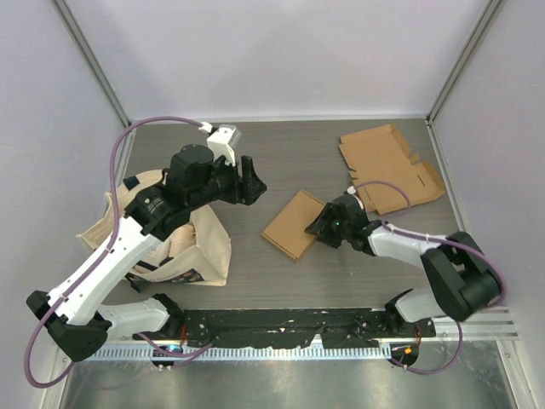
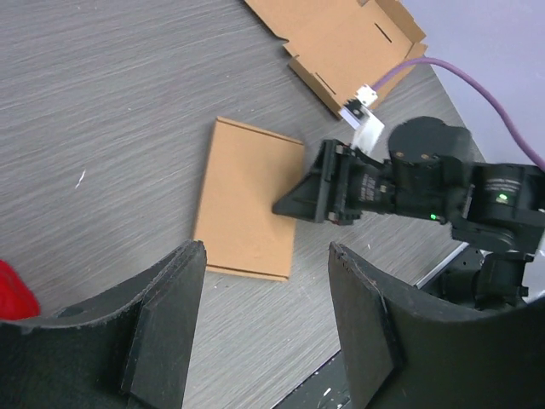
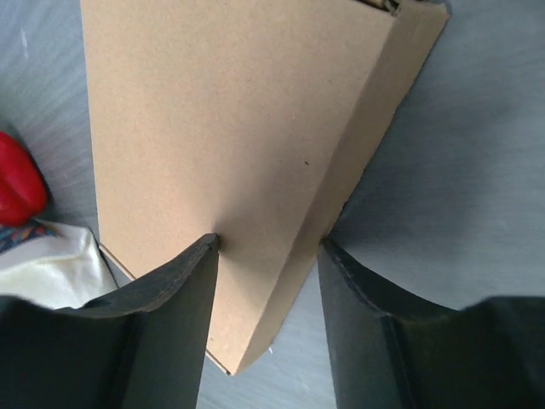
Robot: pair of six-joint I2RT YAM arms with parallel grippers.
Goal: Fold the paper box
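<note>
the folded paper box (image 1: 292, 223) lies flat on the grey desk (image 1: 289, 162), about the middle, turned at a slant. the right pincer (image 1: 317, 228) is low at the box's right-hand edge, its arm stretched out close to the desk. from its own camera the two dark fingers (image 3: 183, 281) stand moderately apart over the box's near corner. one tip sits against the top face and the other just off the side. i can't tell whether either tip really presses on the card, and nothing looks clamped between them. the box's far end runs out of that view at the top.

the left pincer (image 1: 254, 181) hangs well above the desk, to the left of the box, its jaws wide with nothing in them. looking down through them you see the box and the right pincer's nose meeting its edge.

further back on the right lies a second piece of cardboard (image 1: 387, 166), unfolded, with flaps and slots. part of it is covered by the right arm's purple cable (image 1: 383, 183).

on the left a cream cloth bag (image 1: 209, 247) sits half under the left arm, so its shape is hard to read. a red thing (image 2: 13, 290) shows only as a sliver at the frame edge of both wrist views. i can't make out what it is.
</note>
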